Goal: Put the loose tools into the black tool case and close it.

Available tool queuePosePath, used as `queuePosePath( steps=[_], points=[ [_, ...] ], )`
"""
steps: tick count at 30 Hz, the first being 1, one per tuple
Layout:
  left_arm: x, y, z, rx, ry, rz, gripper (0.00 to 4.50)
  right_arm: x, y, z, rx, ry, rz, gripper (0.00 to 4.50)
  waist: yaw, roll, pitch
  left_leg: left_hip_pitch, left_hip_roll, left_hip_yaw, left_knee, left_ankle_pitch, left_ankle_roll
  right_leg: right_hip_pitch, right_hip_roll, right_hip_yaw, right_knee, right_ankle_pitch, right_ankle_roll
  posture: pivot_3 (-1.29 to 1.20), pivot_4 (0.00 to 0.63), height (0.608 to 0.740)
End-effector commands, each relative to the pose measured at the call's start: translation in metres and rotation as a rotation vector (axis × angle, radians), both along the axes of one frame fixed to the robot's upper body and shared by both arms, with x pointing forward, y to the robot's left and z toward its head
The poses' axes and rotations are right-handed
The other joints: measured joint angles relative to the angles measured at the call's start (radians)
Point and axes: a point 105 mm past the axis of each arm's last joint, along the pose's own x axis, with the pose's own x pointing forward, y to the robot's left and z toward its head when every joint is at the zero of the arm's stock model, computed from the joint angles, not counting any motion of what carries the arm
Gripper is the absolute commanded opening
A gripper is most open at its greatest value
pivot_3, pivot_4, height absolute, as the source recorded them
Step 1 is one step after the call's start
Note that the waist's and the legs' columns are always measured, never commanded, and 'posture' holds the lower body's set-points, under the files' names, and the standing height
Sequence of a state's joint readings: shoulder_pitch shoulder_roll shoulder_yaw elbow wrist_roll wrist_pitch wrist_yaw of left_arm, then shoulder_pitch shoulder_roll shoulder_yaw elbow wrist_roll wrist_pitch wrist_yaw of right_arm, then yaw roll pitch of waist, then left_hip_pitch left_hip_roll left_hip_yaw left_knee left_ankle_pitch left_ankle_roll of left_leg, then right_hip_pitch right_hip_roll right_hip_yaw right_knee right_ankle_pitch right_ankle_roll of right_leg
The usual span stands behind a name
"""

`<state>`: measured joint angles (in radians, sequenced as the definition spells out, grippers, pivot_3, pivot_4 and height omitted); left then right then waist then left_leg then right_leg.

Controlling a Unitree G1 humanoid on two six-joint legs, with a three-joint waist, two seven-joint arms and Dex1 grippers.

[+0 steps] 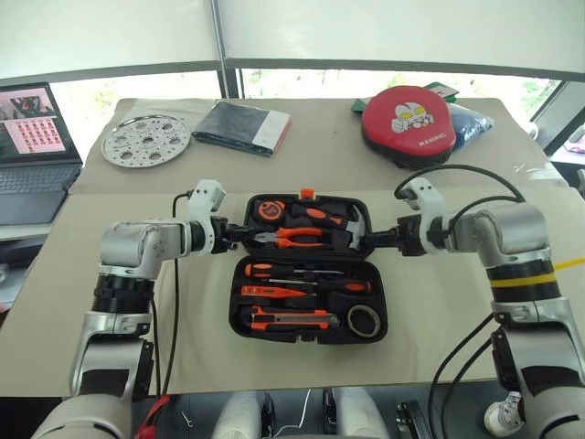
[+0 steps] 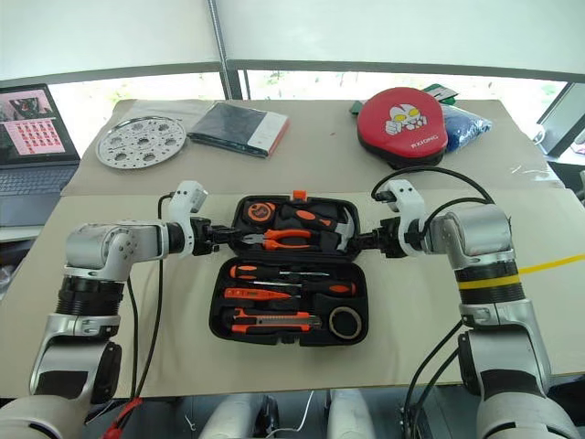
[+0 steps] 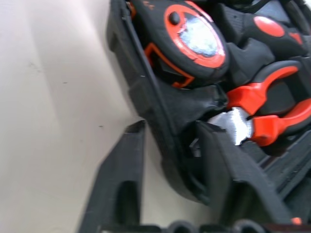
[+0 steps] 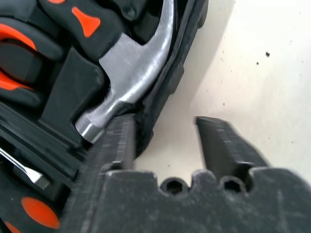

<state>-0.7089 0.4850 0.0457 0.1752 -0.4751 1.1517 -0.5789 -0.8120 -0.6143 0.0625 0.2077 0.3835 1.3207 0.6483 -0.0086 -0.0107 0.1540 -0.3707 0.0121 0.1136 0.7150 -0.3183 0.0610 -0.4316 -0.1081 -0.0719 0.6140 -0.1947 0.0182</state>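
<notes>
The black tool case (image 1: 306, 267) lies open at the middle of the table (image 1: 430, 357), lid half away from me, tray half toward me. In the tray half I see both screwdrivers (image 1: 306, 285), the tester pen (image 1: 283, 272), the utility knife (image 1: 288, 320) and the tape roll (image 1: 364, 320), each seated in its recess; the lid half carries the pliers (image 1: 294, 238), the hammer (image 1: 352, 224) and a round orange-rimmed tape measure (image 1: 268, 209). I see no tool lying loose on the cloth, so I judge the packing done and only the closing left.

My left gripper (image 1: 234, 235) straddles the lid half's left wall: one finger (image 3: 121, 179) outside on the cloth, the other inside by the pliers' nose, with the wall between them. My right gripper (image 1: 382, 240) does the same on the right wall, one finger (image 4: 114, 145) against the edge by the hammer head, the other on the cloth side. Both pairs of fingers stand part-way apart; whether they pinch the wall yet I cannot tell.

Farther off sit a red round pad (image 1: 408, 123), a dark flat book (image 1: 240, 126), a perforated metal disc (image 1: 145, 141) and a laptop (image 1: 35, 151)
</notes>
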Motion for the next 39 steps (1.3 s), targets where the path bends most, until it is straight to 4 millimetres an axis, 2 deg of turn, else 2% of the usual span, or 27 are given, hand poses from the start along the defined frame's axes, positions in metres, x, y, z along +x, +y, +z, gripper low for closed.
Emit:
queuePosePath(
  steps=[1, 2, 3, 7, 9, 13, 18, 20, 23, 24, 26, 29, 31, 33, 34, 35, 37, 39],
  points=[
    [0.003, 0.002, 0.000, -0.009, -0.007, 0.030, 0.24, 0.003, -0.006, -0.003, 0.004, 0.019, -0.061, 0.75, 0.000, 0.000, 0.000, 0.002, 0.000, 0.000, 0.000, 0.000, 0.000, 0.003, 0.000, 0.000, -0.001, 0.000, 0.000, 0.00, 0.150, 0.740],
    [0.003, 0.002, -0.001, -0.016, -0.007, 0.037, 0.00, 0.004, -0.005, -0.003, 0.009, 0.013, -0.061, 0.22, 0.000, 0.000, 0.000, 0.006, 0.001, -0.001, 0.000, 0.000, 0.000, 0.007, 0.000, 0.000, -0.001, 0.000, 0.000, 0.00, 0.150, 0.740],
    [0.003, 0.003, -0.001, -0.022, -0.014, 0.043, 0.00, 0.006, -0.003, -0.001, 0.021, -0.009, -0.058, 0.02, -0.001, 0.000, 0.000, 0.007, 0.001, -0.001, 0.000, 0.000, 0.000, 0.008, 0.000, 0.000, -0.001, 0.000, 0.000, 0.00, 0.150, 0.740],
    [0.006, 0.007, 0.011, -0.086, -0.128, 0.067, 0.00, 0.013, 0.016, 0.027, 0.123, -0.227, 0.039, 0.02, -0.006, 0.000, 0.000, 0.010, 0.001, -0.001, 0.000, 0.000, -0.001, 0.008, -0.001, 0.003, -0.001, 0.001, -0.001, 0.00, 0.150, 0.740],
    [0.006, 0.009, 0.026, -0.133, -0.261, 0.051, 0.00, 0.013, 0.023, 0.041, 0.150, -0.348, 0.093, 0.02, -0.006, 0.000, 0.000, 0.010, 0.001, -0.001, 0.000, 0.001, -0.001, 0.007, -0.001, 0.003, 0.000, 0.001, -0.001, 0.00, 0.150, 0.740],
    [-0.001, 0.022, 0.042, -0.159, -0.503, 0.025, 0.00, 0.010, 0.033, 0.066, 0.179, -0.570, 0.173, 0.02, -0.007, 0.000, 0.000, 0.002, 0.001, 0.001, -0.001, 0.003, -0.003, -0.003, -0.001, 0.003, 0.002, 0.002, -0.004, 0.00, 0.150, 0.740],
    [-0.011, 0.046, 0.051, -0.044, -0.765, 0.051, 0.00, 0.000, 0.038, 0.081, 0.087, -0.862, 0.280, 0.02, -0.007, 0.000, 0.001, -0.006, 0.001, 0.003, -0.003, 0.005, -0.005, -0.014, 0.002, 0.002, 0.008, 0.003, -0.005, 0.00, 0.150, 0.740],
    [-0.018, 0.052, 0.058, 0.014, -0.897, 0.037, 0.00, -0.007, 0.039, 0.075, 0.012, -0.938, 0.346, 0.02, -0.006, 0.000, 0.001, -0.008, 0.001, 0.004, -0.002, 0.005, -0.005, -0.015, 0.002, 0.001, 0.007, 0.003, -0.005, 0.00, 0.150, 0.740],
    [-0.031, 0.053, 0.060, 0.044, -0.983, 0.012, 0.00, -0.016, 0.037, 0.063, -0.100, -1.033, 0.442, 0.02, -0.004, 0.000, 0.001, -0.011, 0.001, 0.005, -0.002, 0.005, -0.005, -0.015, 0.002, 0.001, 0.003, 0.003, -0.005, 0.00, 0.150, 0.740],
    [-0.039, 0.050, 0.058, 0.120, -1.037, -0.045, 0.00, -0.022, 0.036, 0.058, -0.139, -1.086, 0.486, 0.02, -0.004, 0.000, 0.001, -0.011, 0.001, 0.005, -0.002, 0.006, -0.005, -0.014, 0.002, 0.000, 0.002, 0.003, -0.005, 0.00, 0.150, 0.740],
    [-0.056, 0.041, 0.047, 0.210, -1.084, -0.188, 0.00, -0.032, 0.031, 0.047, -0.208, -1.129, 0.547, 0.02, -0.005, 0.000, 0.001, -0.012, 0.001, 0.005, -0.003, 0.006, -0.004, -0.014, 0.002, 0.000, 0.000, 0.003, -0.004, 0.00, 0.150, 0.740],
    [-0.073, 0.041, 0.032, 0.269, -1.099, -0.228, 0.00, -0.051, 0.021, 0.023, -0.339, -1.181, 0.672, 0.02, -0.002, 0.000, 0.001, -0.013, 0.001, 0.005, -0.005, 0.005, -0.004, -0.014, 0.002, -0.002, -0.003, 0.003, -0.004, 0.00, 0.150, 0.740],
    [-0.089, 0.042, 0.011, 0.343, -1.080, -0.299, 0.00, -0.061, 0.011, 0.006, -0.432, -1.215, 0.712, 0.02, -0.003, 0.000, 0.001, -0.012, 0.002, 0.005, -0.005, 0.005, -0.004, -0.013, 0.001, -0.004, -0.003, 0.003, -0.004, 0.00, 0.150, 0.740],
    [-0.103, 0.048, -0.007, 0.379, -1.047, -0.325, 0.81, -0.069, 0.001, -0.010, -0.501, -1.224, 0.742, 0.00, -0.003, 0.000, 0.001, -0.006, 0.003, 0.005, -0.005, 0.005, -0.004, -0.007, 0.001, -0.004, -0.004, 0.002, -0.004, 0.00, 0.150, 0.740],
    [-0.108, 0.050, -0.012, 0.386, -1.042, -0.332, 0.97, -0.072, -0.003, -0.015, -0.522, -1.233, 0.751, 0.00, -0.002, 0.000, 0.001, -0.003, 0.003, 0.005, -0.005, 0.005, -0.004, -0.005, 0.001, -0.004, -0.005, 0.002, -0.004, 0.00, 0.150, 0.740],
    [-0.112, 0.052, -0.017, 0.397, -1.029, -0.344, 1.47, -0.075, -0.006, -0.023, -0.513, -1.204, 0.762, 0.00, -0.001, 0.000, 0.001, 0.002, 0.003, 0.005, -0.007, 0.005, -0.003, -0.002, -0.001, -0.001, -0.005, -0.001, -0.004, 0.00, 0.150, 0.740],
    [-0.119, 0.055, -0.024, 0.412, -1.013, -0.367, 2.06, -0.080, -0.010, -0.031, -0.512, -1.188, 0.776, 0.78, 0.003, 0.000, 0.001, 0.005, 0.003, 0.003, -0.007, 0.004, -0.002, 0.001, -0.002, 0.000, -0.004, -0.001, -0.004, 0.00, 0.150, 0.740],
    [-0.120, 0.060, -0.026, 0.414, -0.988, -0.355, 2.68, -0.084, -0.013, -0.035, -0.521, -1.181, 0.792, 1.30, 0.011, -0.002, 0.002, 0.010, 0.003, 0.002, -0.006, 0.002, 0.000, 0.006, -0.003, 0.000, -0.004, -0.002, -0.004, 0.00, 0.150, 0.740]
  ],
)
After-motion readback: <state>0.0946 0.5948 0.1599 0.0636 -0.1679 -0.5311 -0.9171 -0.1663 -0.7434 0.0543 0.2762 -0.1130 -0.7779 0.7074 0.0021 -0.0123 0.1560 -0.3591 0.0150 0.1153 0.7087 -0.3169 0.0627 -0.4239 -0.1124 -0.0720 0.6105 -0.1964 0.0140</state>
